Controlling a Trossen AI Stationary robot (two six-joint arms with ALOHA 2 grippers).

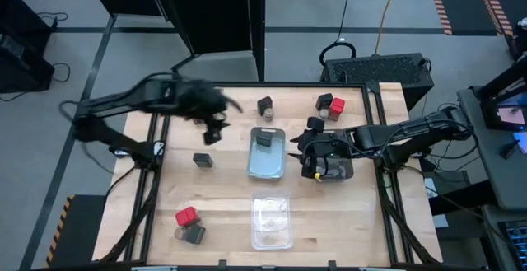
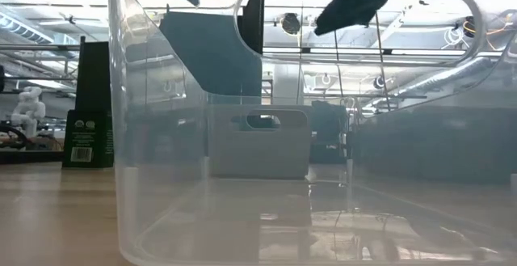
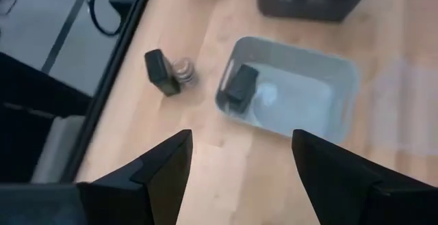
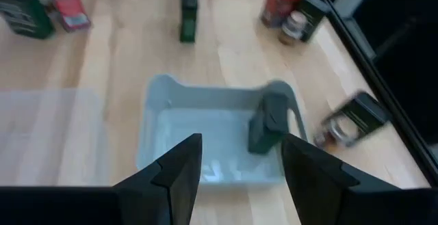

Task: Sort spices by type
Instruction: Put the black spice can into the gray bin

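Observation:
The spices stand scattered on the wooden table: red blocks (image 1: 187, 216) (image 1: 336, 105), dark blocks (image 1: 202, 161) (image 1: 315, 124), and a round jar (image 3: 183, 71) beside a dark block (image 3: 161, 72). One dark block (image 3: 241, 87) stands inside the middle clear tray (image 1: 267, 168), at its far end. My left gripper (image 3: 243, 163) hangs open above the table, left of that tray, with nothing between its fingers. My right gripper (image 4: 241, 163) is open and empty too, just right of the tray, over the dark smoky tray (image 1: 338, 170).
A second clear tray (image 1: 271, 220) lies near the table's front edge and fills the low view (image 2: 283, 137). A red block, a jar and a dark block (image 4: 295, 25) cluster at the near left. Another dark block stands between the trays and the left edge.

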